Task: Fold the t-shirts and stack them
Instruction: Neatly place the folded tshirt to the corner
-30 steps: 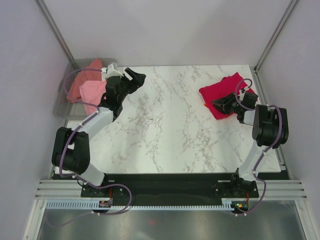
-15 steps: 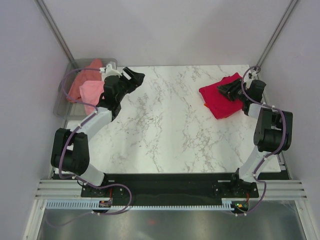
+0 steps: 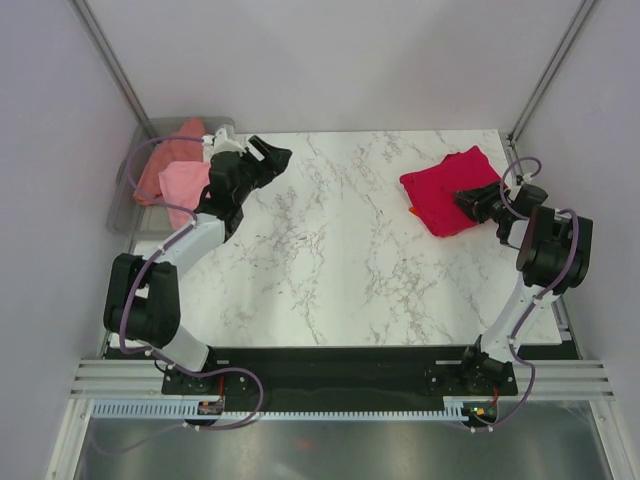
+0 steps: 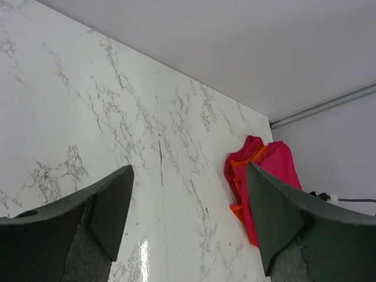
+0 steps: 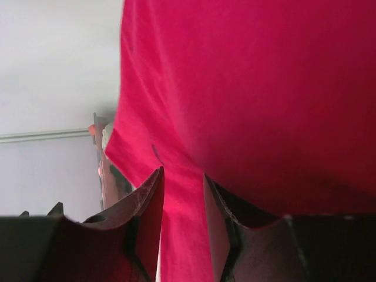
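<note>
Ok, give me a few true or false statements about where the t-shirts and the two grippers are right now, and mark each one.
1. The left gripper is open and holds nothing. True.
2. An orange t-shirt peeks out from under the crimson t-shirt. True.
3. The grey bin holds a light pink t-shirt and a salmon t-shirt. True.
4. The crimson t-shirt lies in the grey bin. False: it lies on the table, at the far right.
5. Both grippers are by the grey bin. False: only the left one is; the right gripper is at the crimson t-shirt.
</note>
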Controlling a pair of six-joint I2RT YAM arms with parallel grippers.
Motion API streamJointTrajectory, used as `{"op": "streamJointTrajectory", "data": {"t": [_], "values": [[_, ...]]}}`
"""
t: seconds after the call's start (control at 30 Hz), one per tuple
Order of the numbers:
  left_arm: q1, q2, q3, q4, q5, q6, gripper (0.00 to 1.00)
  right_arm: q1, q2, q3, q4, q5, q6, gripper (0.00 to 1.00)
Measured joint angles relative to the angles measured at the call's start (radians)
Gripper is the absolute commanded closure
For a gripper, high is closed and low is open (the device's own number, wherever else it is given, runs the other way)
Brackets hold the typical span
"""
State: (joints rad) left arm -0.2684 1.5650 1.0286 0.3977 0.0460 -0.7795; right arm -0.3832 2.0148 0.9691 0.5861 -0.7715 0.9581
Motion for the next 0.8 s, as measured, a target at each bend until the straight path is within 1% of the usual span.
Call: {"op": "streamJointTrajectory", "data": {"t": [0.1,0.17,0.37,0.5,0.6,0.67,0.8], "values": [[0.0,0.008,0.005,0.001,0.009,0.0,0.16,-0.009,0.056,0.004,0.063,-0.023,0.03,0.61],[0.0,0.014,0.006,0.0,0.011,0.0,0.16,-0.014,0.072,0.004,0.109,-0.04,0.062,0.6],[0.0,0.017,0.006,0.001,0.013,0.0,0.16,-0.038,0.04,0.009,0.122,-0.054,0.121,0.59],[-0.002,0.021,0.008,0.001,0.013,0.0,0.16,-0.056,0.019,0.082,0.104,-0.048,0.142,0.58],[-0.002,0.029,0.012,0.001,0.013,0.0,0.16,-0.062,0.024,0.142,0.123,-0.042,0.164,0.59],[-0.002,0.029,0.012,0.0,0.013,0.0,0.16,-0.062,0.05,0.165,0.173,-0.042,0.196,0.59],[-0.002,0.029,0.012,0.0,0.012,0.0,0.16,-0.061,0.186,0.204,0.253,-0.037,0.247,0.6]]}}
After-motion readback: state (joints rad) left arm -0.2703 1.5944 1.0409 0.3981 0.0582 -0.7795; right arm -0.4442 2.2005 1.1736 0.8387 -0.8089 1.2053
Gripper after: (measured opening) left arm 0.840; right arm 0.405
